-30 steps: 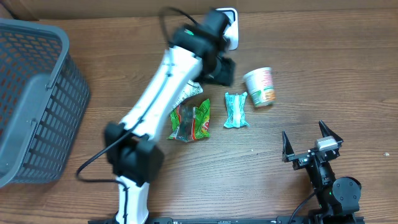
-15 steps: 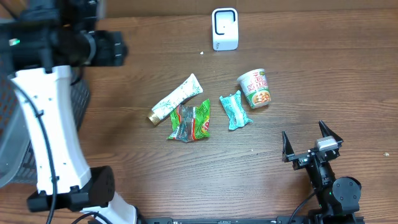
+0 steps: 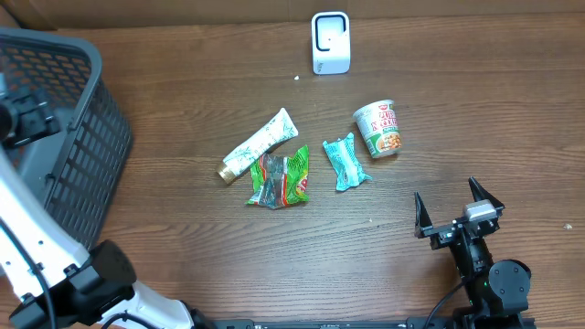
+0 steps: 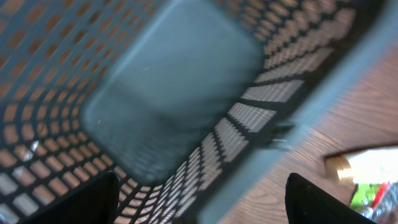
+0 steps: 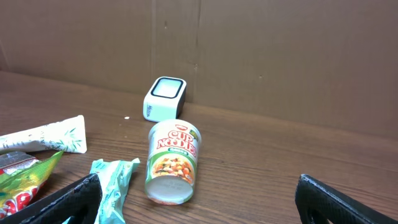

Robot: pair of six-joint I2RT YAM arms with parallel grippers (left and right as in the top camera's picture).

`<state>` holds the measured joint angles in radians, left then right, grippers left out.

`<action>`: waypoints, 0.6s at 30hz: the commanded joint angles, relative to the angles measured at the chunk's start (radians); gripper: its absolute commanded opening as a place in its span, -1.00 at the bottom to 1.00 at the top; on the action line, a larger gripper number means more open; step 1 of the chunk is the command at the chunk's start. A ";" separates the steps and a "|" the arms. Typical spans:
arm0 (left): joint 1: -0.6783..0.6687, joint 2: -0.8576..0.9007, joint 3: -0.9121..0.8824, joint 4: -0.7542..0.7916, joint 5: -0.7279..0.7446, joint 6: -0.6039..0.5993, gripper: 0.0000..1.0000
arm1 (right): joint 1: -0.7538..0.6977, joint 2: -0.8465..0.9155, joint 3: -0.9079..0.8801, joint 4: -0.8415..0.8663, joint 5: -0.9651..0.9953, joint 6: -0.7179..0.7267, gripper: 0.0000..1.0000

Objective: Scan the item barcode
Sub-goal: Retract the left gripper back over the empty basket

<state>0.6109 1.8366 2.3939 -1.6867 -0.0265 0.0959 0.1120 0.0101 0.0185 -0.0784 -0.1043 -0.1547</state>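
Observation:
Several items lie mid-table: a cup noodles on its side, a teal packet, a green and red packet and a white tube. The white scanner stands at the back. My left gripper hovers open over the grey basket, with nothing between its fingers. My right gripper rests open near the front right, facing the cup, and holds nothing.
The basket fills the far left of the table, and what shows of its blurred floor looks bare. A cardboard wall rises behind the scanner. The left arm's white links stand along the left edge.
The left arm has swung from beside the scanner far to the left, over the basket. The tube it covered is now in plain view. The right arm has not moved.

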 commanded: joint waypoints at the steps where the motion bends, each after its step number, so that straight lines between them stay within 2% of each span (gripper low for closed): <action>1: 0.070 -0.027 -0.033 -0.003 0.048 -0.067 0.52 | -0.003 -0.007 -0.011 0.005 -0.001 0.000 1.00; 6: 0.172 -0.037 -0.170 0.002 0.053 -0.090 0.41 | -0.003 -0.007 -0.011 0.005 -0.001 0.000 1.00; 11: 0.203 -0.043 -0.274 -0.003 0.053 -0.111 0.27 | -0.003 -0.007 -0.011 0.005 -0.001 0.001 1.00; 16: 0.200 -0.060 -0.320 -0.003 0.053 -0.171 0.29 | -0.003 -0.007 -0.011 0.005 -0.001 0.000 1.00; 18: 0.190 -0.070 -0.341 -0.003 0.058 -0.190 0.36 | -0.003 -0.007 -0.011 0.005 -0.001 0.000 1.00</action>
<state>0.8154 1.8175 2.0800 -1.6821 0.0113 -0.0387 0.1120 0.0101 0.0185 -0.0788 -0.1043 -0.1543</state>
